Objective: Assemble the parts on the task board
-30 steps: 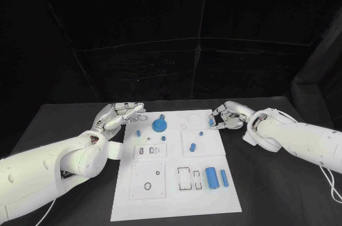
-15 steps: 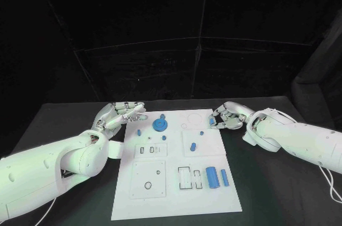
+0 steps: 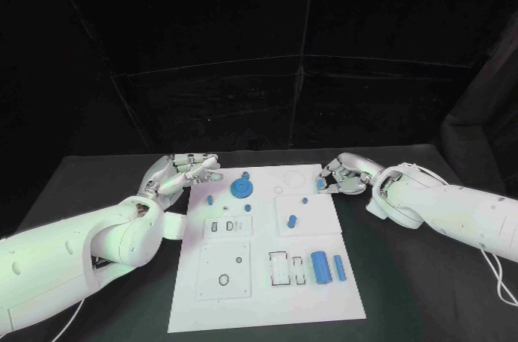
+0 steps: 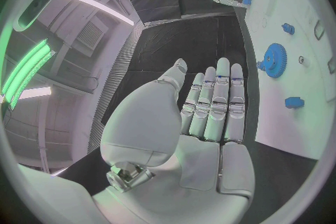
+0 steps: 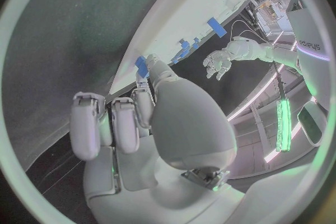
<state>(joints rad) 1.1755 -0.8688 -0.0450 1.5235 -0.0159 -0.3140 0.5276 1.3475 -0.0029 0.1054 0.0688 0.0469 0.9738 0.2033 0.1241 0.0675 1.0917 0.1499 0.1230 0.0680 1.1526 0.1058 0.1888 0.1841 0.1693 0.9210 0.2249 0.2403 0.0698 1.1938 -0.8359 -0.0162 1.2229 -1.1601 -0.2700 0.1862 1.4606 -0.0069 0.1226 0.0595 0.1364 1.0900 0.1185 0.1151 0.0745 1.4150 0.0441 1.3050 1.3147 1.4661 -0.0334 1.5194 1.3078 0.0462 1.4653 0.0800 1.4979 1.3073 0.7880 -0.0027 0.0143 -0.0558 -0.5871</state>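
Right hand (image 3: 337, 175) pinches small blue plastic part (image 3: 322, 183) at white task board's (image 3: 264, 297) far right edge. Left hand (image 3: 178, 173) open, empty, beside far left edge. I judge step: pick-up; next, seat part in its slot.

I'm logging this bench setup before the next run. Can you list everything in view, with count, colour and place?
table: one, black, under everything.
task board: one, white, middle of the table, between the two hands.
gear: one, blue, far part of the board, near the left hand.
large cylinder: one, blue, lying on the board's near right part.
slim bar: one, blue, just right of the large cylinder.
small pieces: several, blue, scattered over the board's far half; exact count unclear.
piece at the right hand's fingers: one, blue, far right edge of the board.
left hand: silver, holds nothing, at the board's far left edge.
right hand: silver, pinching the blue piece.
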